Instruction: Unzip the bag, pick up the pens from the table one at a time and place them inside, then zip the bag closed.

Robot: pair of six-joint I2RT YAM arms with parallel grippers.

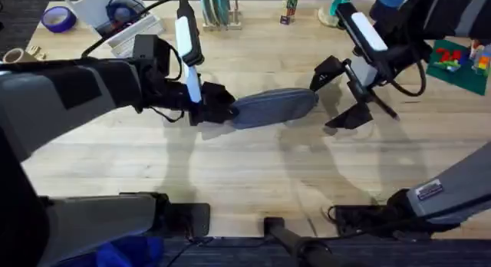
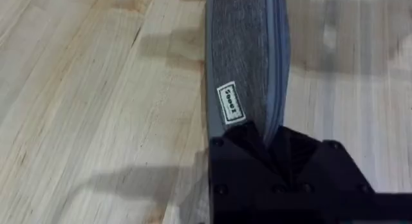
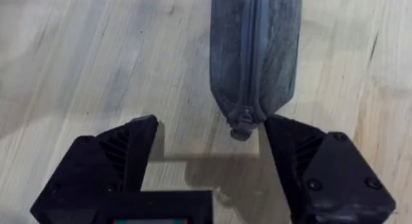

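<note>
Left hand grips bag (right hand open)

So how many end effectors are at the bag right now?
2. The left end effector is shut on the bag's left end; the right end effector is open at its right end, by the zipper pull.

Robotics lab bench, light-wood table, tape roll, white parts bin, toy bricks
</note>
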